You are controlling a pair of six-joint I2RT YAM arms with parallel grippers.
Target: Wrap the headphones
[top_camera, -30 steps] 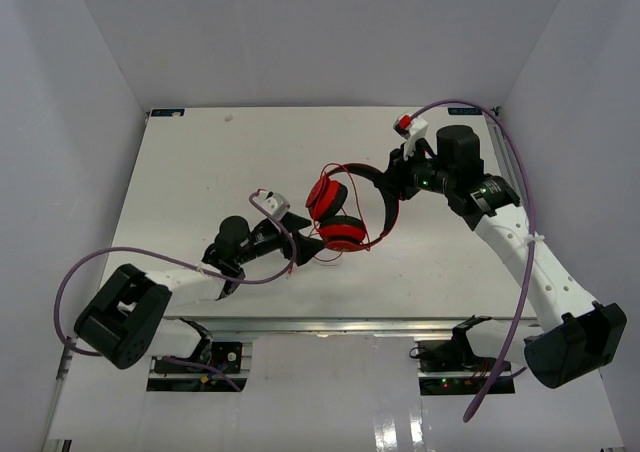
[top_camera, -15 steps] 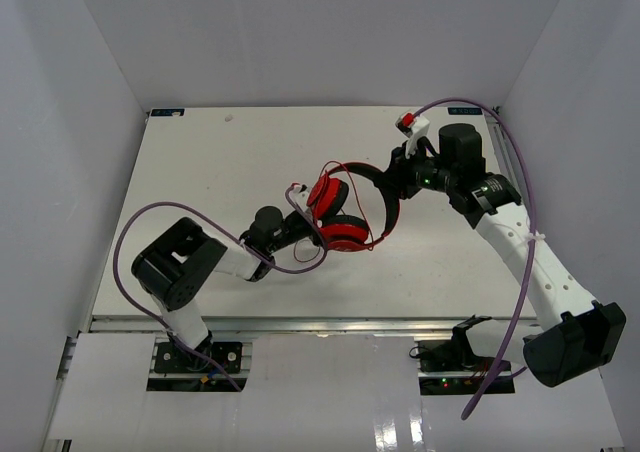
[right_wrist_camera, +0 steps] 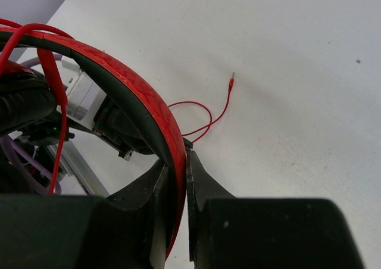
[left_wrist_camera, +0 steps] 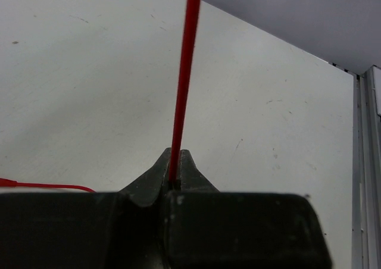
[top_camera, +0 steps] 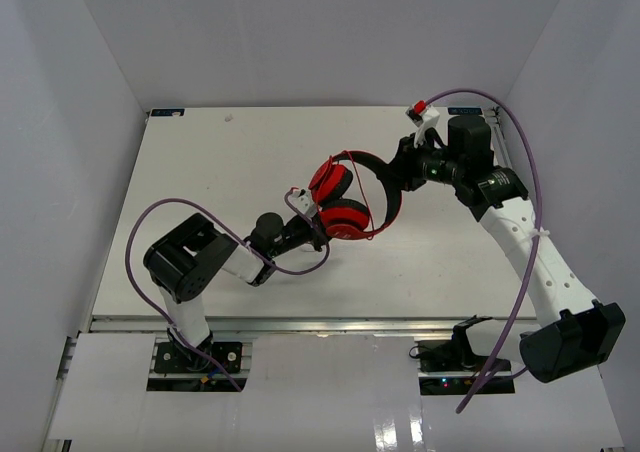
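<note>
Pinching the red cord (left_wrist_camera: 184, 72), left gripper (left_wrist_camera: 174, 165) sits low near tabletop (top_camera: 200, 162) centre, arm outstretched; right gripper (right_wrist_camera: 178, 162) clamps the headphones (top_camera: 345, 202) by the headband (right_wrist_camera: 134, 90).

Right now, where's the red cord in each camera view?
Top: cord loops thinly over the headband, centre.
Left wrist: cord rises from the shut left tool to the top edge.
Right wrist: cord lies looped on the table, centre, plug at its end, beyond the right tool gripping the headband.
Shared landmark: the white table, in all three.
</note>
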